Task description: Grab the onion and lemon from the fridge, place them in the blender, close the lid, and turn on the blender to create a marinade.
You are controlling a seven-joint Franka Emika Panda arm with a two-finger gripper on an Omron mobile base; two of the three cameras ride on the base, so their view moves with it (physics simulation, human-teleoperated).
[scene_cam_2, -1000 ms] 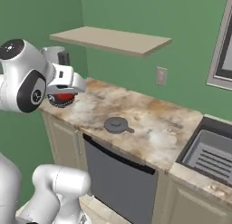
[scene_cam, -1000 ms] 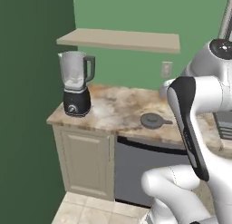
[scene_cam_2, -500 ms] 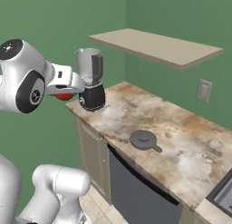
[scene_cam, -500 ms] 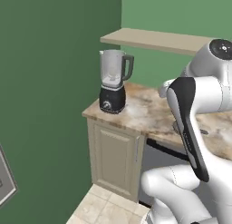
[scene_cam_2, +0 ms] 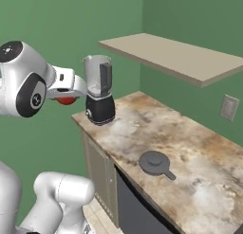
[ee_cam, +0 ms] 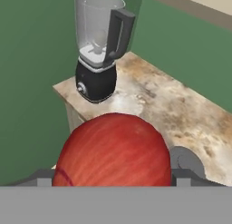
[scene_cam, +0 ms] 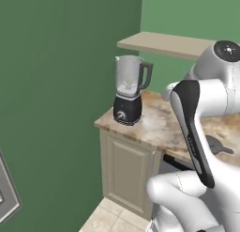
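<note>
Pincer (ee_cam: pixel 113 182) spread wide around the onion (ee_cam: pixel 113 150), held at 6 o'clock in the hand view. Blender (ee_cam: pixel 100 46) upright at 12 o'clock on the bench (scene_cam_2: pixel 190 157) corner, lid (scene_cam_2: pixel 155 163) flat at 4 o'clock from it.

No legible text, labels, brand marks, numbers or signs found on any surface or appliance in the three views, apart from the brand marking on the robot arm.

The clear grey blender jug on its black base (scene_cam_2: pixel 98 90) stands at the corner of the mottled stone bench (scene_cam_2: pixel 190 157), its mouth uncovered beneath a beige wall shelf (scene_cam_2: pixel 175 58). Bare bench lies between it and the flat dark grey round lid (scene_cam_2: pixel 155 163).
</note>
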